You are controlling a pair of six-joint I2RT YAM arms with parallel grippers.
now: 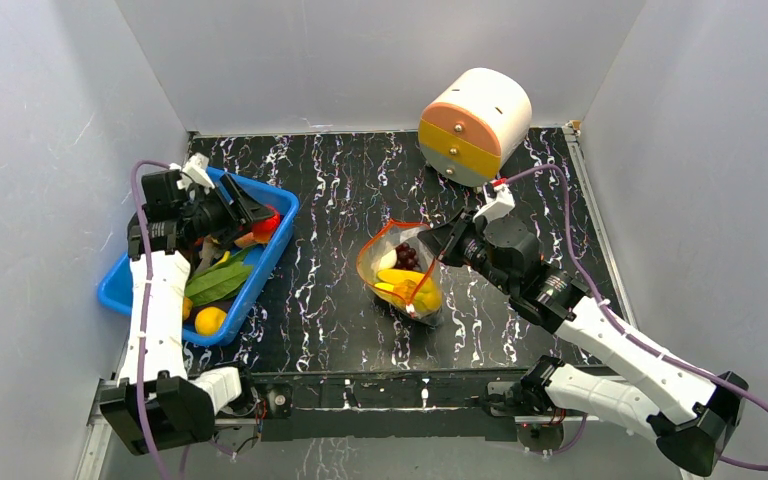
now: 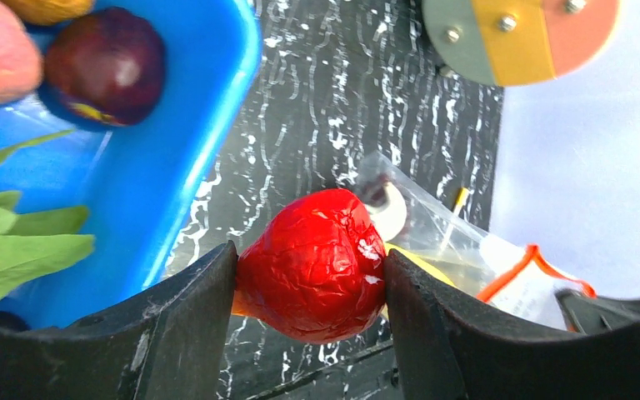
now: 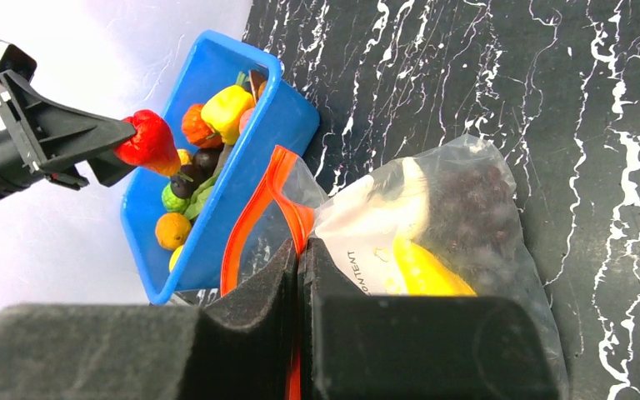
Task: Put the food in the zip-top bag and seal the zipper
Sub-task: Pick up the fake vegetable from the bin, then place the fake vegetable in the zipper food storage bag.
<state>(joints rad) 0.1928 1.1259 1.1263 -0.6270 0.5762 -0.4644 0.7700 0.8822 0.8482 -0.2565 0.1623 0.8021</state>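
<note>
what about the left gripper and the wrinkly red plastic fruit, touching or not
Touching. In the left wrist view, the left gripper has both fingers pressed on the red fruit.

Clear zip-top bag [image 1: 412,292], orange-red zipper [image 3: 248,218] gaping, holding grapes [image 1: 405,255] and banana [image 1: 397,276], red fruit [image 2: 312,265] held aloft.

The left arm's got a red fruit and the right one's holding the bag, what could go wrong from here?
The red fruit is pinched only at its sides by the left gripper, so it may slip in transit. The right gripper holds just one edge of the bag, so its floppy mouth could fold and the fruit miss.
</note>
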